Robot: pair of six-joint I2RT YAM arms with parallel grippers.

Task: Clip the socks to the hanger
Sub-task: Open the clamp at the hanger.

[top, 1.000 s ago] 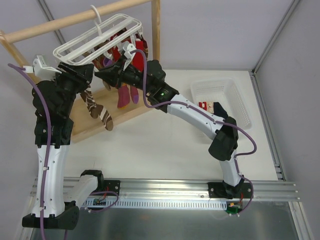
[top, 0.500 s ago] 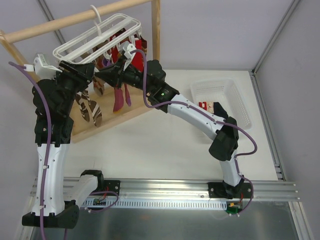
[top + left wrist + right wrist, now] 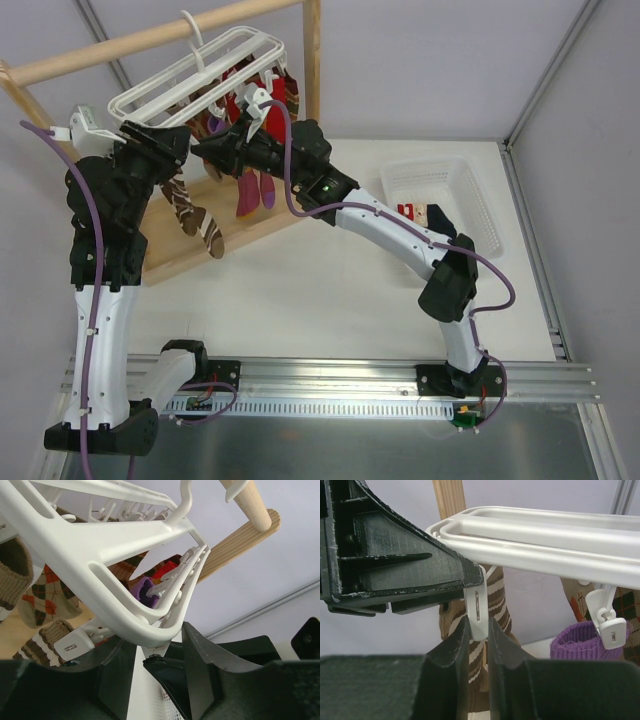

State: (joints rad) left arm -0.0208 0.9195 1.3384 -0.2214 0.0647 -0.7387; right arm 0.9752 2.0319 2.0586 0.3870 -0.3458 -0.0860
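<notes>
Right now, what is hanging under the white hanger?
Under the hanger dangle a brown-white striped sock, a purple sock, a red sock and an argyle sock. The right arm covers part of the underside, so more socks may be hidden.

Top looks down; wrists closely share the hanger (image 3: 100, 545).

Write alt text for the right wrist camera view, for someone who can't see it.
The right gripper pinches a small white clip hanging from the white hanger, with a brown-white striped sock hanging behind it. Further right, a purple sock sits beside a second clip.
</notes>
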